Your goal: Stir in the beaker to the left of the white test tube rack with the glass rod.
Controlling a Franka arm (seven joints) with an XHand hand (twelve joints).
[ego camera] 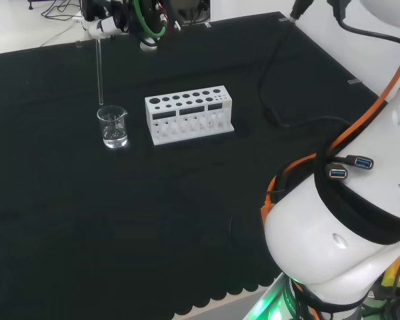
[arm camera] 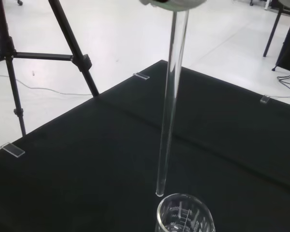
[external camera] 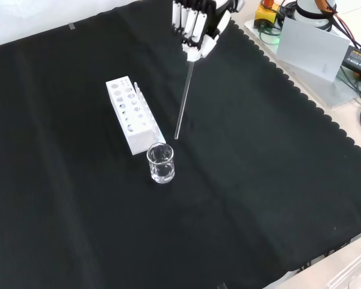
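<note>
A small clear glass beaker with a little clear liquid stands on the black cloth, left of the white test tube rack in the head view. The hand hangs high above it, fingers curled round the top of a long glass rod. The rod hangs nearly upright. Its lower tip is in the air just above the beaker's rim, outside the liquid.
A black cable runs over the cloth right of the rack in the head view. The arm's white links stand at that view's right. A camera tripod stands on the floor beyond the bench edge.
</note>
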